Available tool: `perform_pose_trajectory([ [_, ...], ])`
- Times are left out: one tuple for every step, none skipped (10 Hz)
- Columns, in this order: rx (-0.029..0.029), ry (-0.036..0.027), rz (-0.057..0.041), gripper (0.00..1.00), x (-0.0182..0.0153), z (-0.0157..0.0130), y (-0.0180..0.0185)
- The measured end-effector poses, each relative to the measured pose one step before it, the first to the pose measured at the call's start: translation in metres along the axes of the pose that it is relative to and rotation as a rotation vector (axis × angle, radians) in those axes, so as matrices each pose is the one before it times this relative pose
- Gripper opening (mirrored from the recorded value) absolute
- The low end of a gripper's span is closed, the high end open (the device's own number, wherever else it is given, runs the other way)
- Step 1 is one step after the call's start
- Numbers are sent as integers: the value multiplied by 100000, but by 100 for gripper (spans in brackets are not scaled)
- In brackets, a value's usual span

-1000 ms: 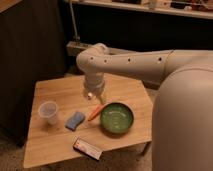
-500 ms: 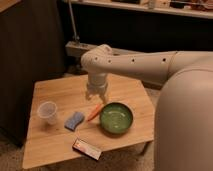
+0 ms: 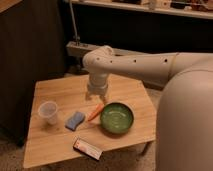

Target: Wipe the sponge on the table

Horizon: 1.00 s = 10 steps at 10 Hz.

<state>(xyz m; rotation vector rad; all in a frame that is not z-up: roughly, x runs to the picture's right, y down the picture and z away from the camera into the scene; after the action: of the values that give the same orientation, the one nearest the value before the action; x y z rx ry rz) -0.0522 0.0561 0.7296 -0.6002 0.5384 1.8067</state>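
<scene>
The light-blue sponge [image 3: 75, 120] lies flat on the wooden table [image 3: 55, 92], between a clear cup and an orange carrot. My gripper [image 3: 96, 99] hangs from the white arm above the table's middle, up and to the right of the sponge and just over the carrot's upper end. It points down and is apart from the sponge.
A clear plastic cup [image 3: 48, 111] stands left of the sponge. An orange carrot [image 3: 95, 112] lies between the sponge and a green bowl [image 3: 116, 118]. A flat dark-and-white box [image 3: 87, 148] sits near the front edge. A dark panel stands left of the table.
The gripper has moved slightly right and toward the front, nearer the carrot. The objects on the table have not moved.
</scene>
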Motion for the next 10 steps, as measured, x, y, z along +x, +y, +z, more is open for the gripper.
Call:
perform_pose_trajectory([
  [-2241,408,-2677,65,260,423,395],
  [-2152,937,-2856,65,333,415,492],
  [-1036,899,-2286,65,221,578,461],
  [-747,642,-1769,65,205,401,518],
  [382,-169,-1121,65,14,551,547],
  [862,-339,-133,65,-131,943,476],
  [346,36,9,65,-10,885,419],
  [128,75,188,65,-33,1000,260],
  [211,-378,551,65,-314,891,76],
  [-85,-21,-534,65,96,658,665],
])
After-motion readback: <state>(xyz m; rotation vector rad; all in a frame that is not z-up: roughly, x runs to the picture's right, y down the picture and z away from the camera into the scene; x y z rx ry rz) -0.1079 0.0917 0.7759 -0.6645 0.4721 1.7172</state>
